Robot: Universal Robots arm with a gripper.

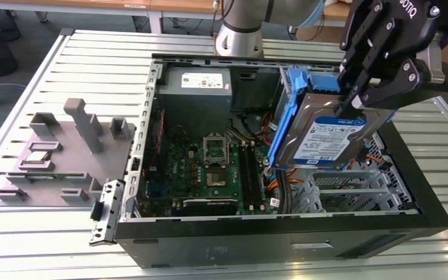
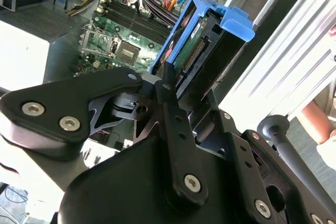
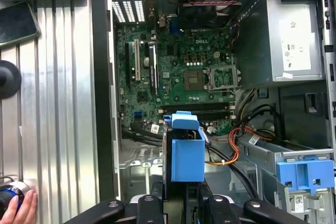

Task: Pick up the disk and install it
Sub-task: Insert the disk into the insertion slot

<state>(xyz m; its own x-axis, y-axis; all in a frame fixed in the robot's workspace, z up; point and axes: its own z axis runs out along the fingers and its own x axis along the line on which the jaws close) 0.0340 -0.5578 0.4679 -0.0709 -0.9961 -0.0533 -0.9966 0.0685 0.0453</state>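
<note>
The disk (image 1: 325,137), a silver drive with a blue-and-white label and blue plastic rails (image 1: 288,116), hangs tilted on edge above the open computer case (image 1: 286,233), over its side on the exterior view's right. My gripper (image 1: 350,107) is shut on the disk's upper end. In the second wrist view the black fingers (image 2: 167,95) clamp the disk (image 2: 202,51) by its connector end, with the motherboard (image 2: 115,35) beyond. In the first wrist view the disk's blue rail (image 3: 186,153) stands straight out from the gripper (image 3: 181,203), over the case floor beside the motherboard (image 3: 178,66).
The grey power-supply box (image 1: 196,87) sits at the case's back. A metal drive cage (image 1: 349,186) and cables lie under the disk. A light-blue bracket (image 3: 307,177) sits in the cage. A grey fixture plate (image 1: 60,157) lies outside the case. A person's hand (image 3: 21,211) rests on the table.
</note>
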